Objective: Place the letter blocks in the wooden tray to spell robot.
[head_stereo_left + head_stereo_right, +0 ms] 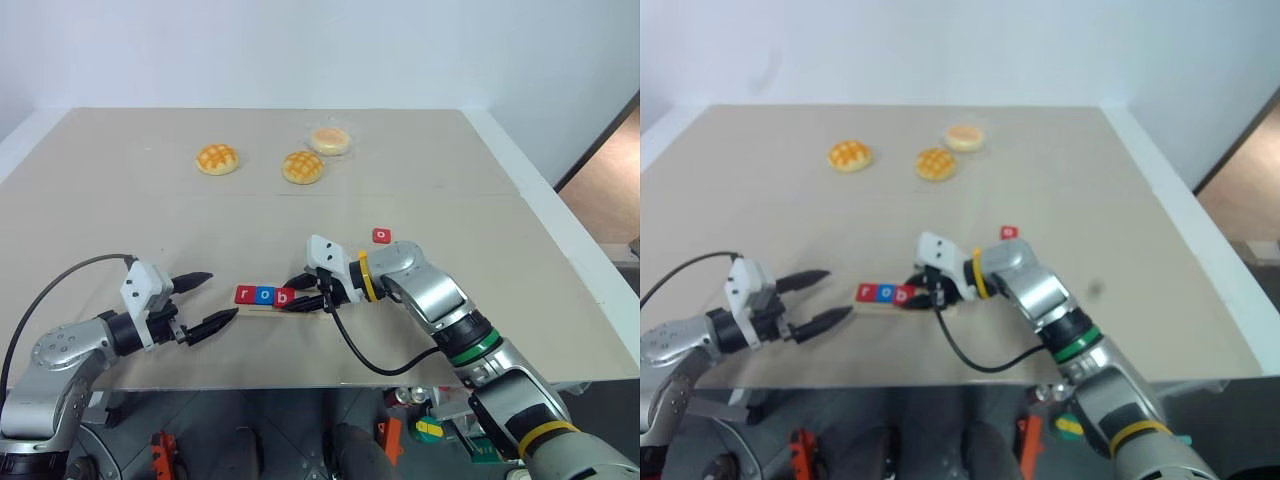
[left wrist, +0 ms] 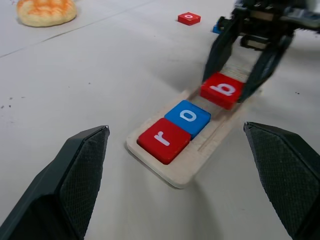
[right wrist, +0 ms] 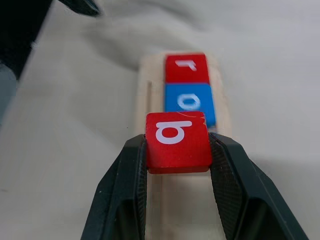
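The wooden tray (image 2: pixel 186 171) lies near the table's front edge. A red "r" block (image 2: pixel 164 140) and a blue "o" block (image 2: pixel 188 117) sit side by side in its groove. My right gripper (image 1: pixel 293 296) is shut on a red "b" block (image 3: pixel 176 141), held over the groove just beside the blue "o"; I cannot tell whether it touches the wood. Another red "o" block (image 1: pixel 382 236) lies on the table behind my right gripper. My left gripper (image 1: pixel 222 294) stands open at the tray's left end, with nothing between its fingers.
Two golden buns (image 1: pixel 217 159) (image 1: pixel 303 167) lie at the back of the table. A third, paler bun (image 1: pixel 331 140) sits in a clear dish beside them. The table's front edge runs beneath both arms.
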### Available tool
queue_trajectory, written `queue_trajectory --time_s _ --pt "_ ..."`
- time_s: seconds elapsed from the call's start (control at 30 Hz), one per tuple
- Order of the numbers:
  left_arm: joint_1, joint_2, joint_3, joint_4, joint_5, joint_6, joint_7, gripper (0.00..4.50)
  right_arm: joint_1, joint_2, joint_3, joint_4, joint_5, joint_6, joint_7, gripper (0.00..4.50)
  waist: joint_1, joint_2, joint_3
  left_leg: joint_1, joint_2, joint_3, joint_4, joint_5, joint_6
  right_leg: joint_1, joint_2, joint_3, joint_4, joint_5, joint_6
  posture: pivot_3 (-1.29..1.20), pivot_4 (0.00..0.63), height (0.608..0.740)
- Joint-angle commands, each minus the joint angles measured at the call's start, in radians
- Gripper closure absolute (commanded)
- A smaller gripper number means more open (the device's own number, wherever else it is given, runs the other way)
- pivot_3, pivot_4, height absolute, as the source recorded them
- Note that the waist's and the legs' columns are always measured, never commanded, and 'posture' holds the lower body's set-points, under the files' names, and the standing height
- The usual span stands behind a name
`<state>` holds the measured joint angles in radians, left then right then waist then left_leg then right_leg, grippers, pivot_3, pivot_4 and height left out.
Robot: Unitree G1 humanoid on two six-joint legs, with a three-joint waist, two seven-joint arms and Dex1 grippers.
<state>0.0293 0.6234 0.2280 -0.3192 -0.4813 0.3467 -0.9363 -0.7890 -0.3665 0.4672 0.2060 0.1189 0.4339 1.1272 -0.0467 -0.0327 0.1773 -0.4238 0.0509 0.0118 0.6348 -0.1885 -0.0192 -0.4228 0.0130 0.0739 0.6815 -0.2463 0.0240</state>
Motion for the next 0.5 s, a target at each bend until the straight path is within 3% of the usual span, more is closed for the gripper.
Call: queue_trajectory --time_s 0.03,0.5 --pt "0.002 0.002 -0.002 -0.053 -0.009 -0.011 0.021 0.0 -0.035 0.021 -0.015 0.033 -0.02 -0.027 -0.014 3.3 0.0 0.0 0.0 0.0 0.001 0.0 0.0 0.0 0.0 0.0 0.001 0.0 0.0 0.0 0.0 0.0 0.15 0.74" --pt "0.001 0.014 -0.034 -0.058 -0.002 -0.022 0.028 0.0 -0.034 0.046 -0.022 0.057 -0.041 0.001 -0.008 3.3 0.0 0.0 0.0 0.001 0.001 0.0 0.0 0.0 0.0 0.0 0.001 0.0 0.0 0.001 -0.001 0.0 0.15 0.74"
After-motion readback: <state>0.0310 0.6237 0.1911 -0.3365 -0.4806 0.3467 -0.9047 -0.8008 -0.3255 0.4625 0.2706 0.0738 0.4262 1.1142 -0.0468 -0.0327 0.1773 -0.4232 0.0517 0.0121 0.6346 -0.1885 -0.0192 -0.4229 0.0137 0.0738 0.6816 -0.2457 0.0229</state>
